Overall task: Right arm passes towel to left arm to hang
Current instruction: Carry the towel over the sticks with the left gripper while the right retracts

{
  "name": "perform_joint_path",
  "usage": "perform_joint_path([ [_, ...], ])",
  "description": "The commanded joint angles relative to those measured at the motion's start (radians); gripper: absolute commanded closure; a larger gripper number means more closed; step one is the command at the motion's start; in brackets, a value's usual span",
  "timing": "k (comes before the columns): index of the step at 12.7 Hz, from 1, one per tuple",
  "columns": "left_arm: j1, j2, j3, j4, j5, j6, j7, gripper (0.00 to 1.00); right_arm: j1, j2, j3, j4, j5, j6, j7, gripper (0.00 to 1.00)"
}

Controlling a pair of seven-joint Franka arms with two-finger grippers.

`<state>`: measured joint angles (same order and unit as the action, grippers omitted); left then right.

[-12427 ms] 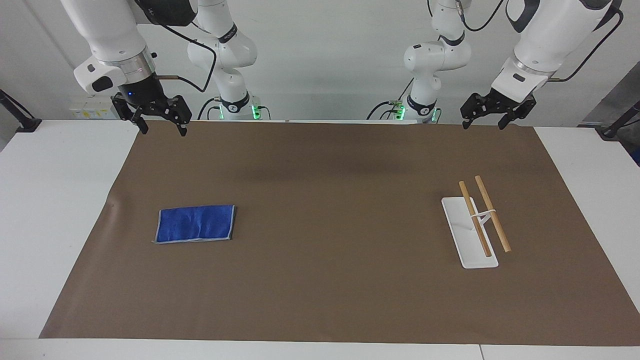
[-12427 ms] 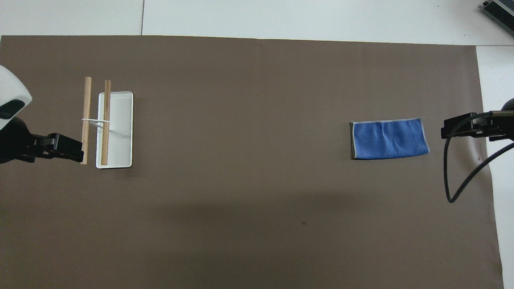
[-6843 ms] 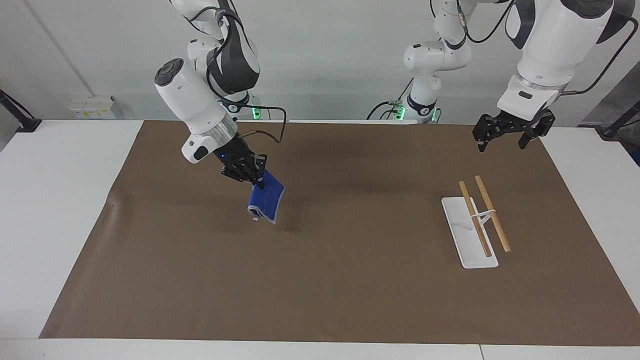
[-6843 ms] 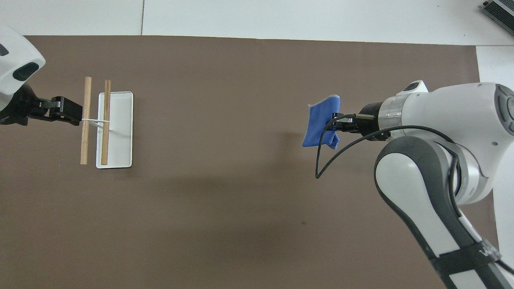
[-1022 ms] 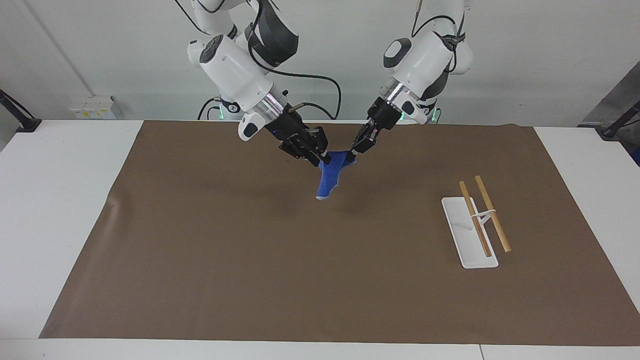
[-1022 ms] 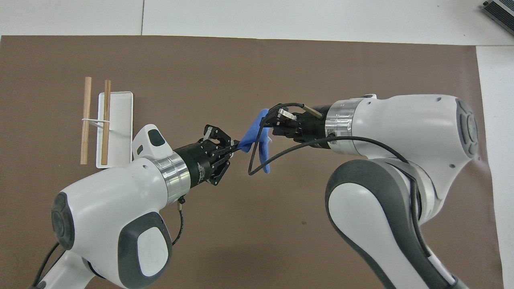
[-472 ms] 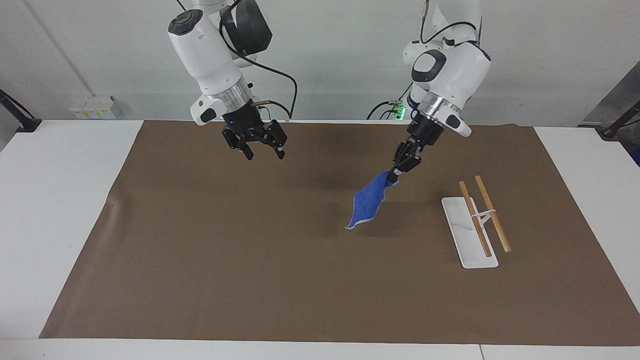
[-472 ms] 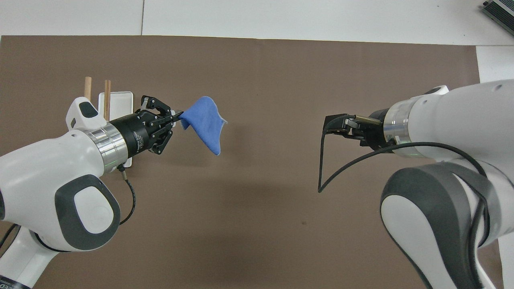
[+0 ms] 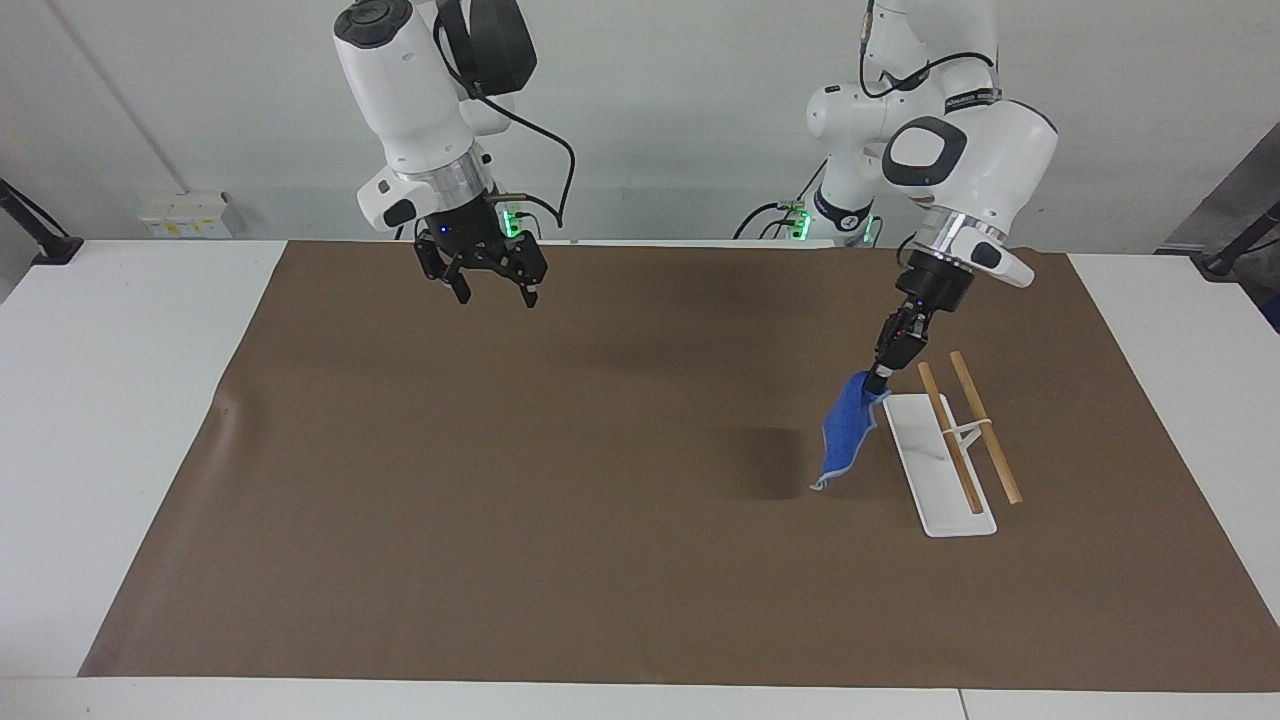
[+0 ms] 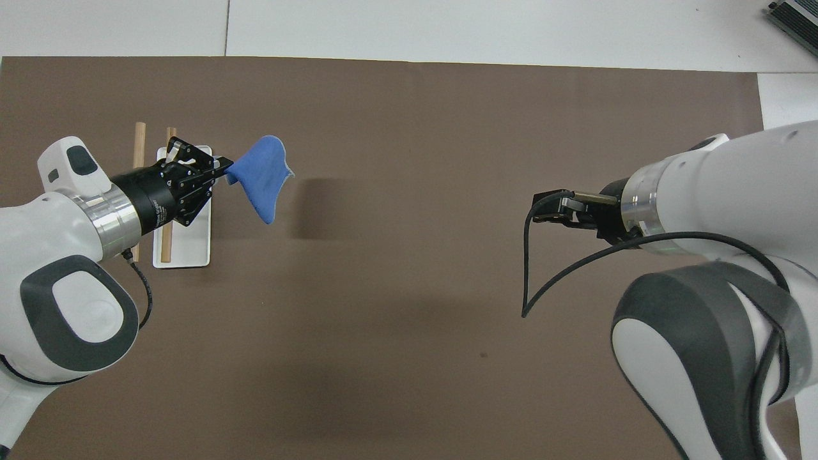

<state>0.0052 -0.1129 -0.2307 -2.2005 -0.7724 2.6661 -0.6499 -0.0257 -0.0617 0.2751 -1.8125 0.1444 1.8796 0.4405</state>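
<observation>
My left gripper (image 9: 880,381) (image 10: 225,171) is shut on a corner of the blue towel (image 9: 846,430) (image 10: 262,179). The towel hangs down from it in the air, just beside the rack's white base (image 9: 925,470) (image 10: 190,250), toward the table's middle. The rack's two wooden rods (image 9: 965,425) (image 10: 138,137) lie level above the base. My right gripper (image 9: 485,280) (image 10: 549,209) is open and empty, raised over the mat toward the right arm's end of the table.
A brown mat (image 9: 560,520) (image 10: 409,319) covers most of the white table (image 9: 100,400). The towel casts a shadow (image 9: 765,462) on the mat beside the rack.
My left gripper has carried the towel toward the rack, from over the mat to just beside the rack's base. My right gripper has drawn back a little toward its own end.
</observation>
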Motion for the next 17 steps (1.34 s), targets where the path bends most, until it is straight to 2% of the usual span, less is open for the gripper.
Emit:
perform_joint_path([
  [1, 0.108, -0.005, -0.007, 0.010, -0.010, -0.095, 0.191, 1.00, -0.013, 0.000, -0.014, 0.024, -0.020, -0.023, -0.045, 0.00],
  [4, 0.182, -0.005, -0.004, 0.016, -0.004, -0.147, 0.256, 1.00, -0.022, 0.002, -0.016, 0.028, -0.043, -0.028, -0.066, 0.00],
  [6, 0.261, -0.002, -0.004, 0.057, 0.043, -0.246, 0.317, 1.00, -0.022, 0.005, -0.025, 0.062, -0.071, -0.069, -0.104, 0.00],
  [8, 0.306, 0.019, -0.004, 0.113, 0.080, -0.323, 0.342, 1.00, -0.002, 0.013, -0.072, 0.100, -0.106, -0.105, -0.137, 0.00],
  [11, 0.341, 0.022, -0.002, 0.116, 0.099, -0.330, 0.337, 1.00, 0.020, 0.014, -0.111, 0.110, -0.236, -0.114, -0.175, 0.00],
  [14, 0.398, 0.021, -0.001, 0.114, 0.143, -0.359, 0.342, 1.00, 0.021, 0.057, -0.175, 0.200, -0.210, -0.178, -0.204, 0.00],
  [17, 0.401, 0.019, -0.001, 0.110, 0.202, -0.365, 0.342, 1.00, 0.023, 0.095, -0.195, 0.303, -0.206, -0.298, -0.233, 0.00],
])
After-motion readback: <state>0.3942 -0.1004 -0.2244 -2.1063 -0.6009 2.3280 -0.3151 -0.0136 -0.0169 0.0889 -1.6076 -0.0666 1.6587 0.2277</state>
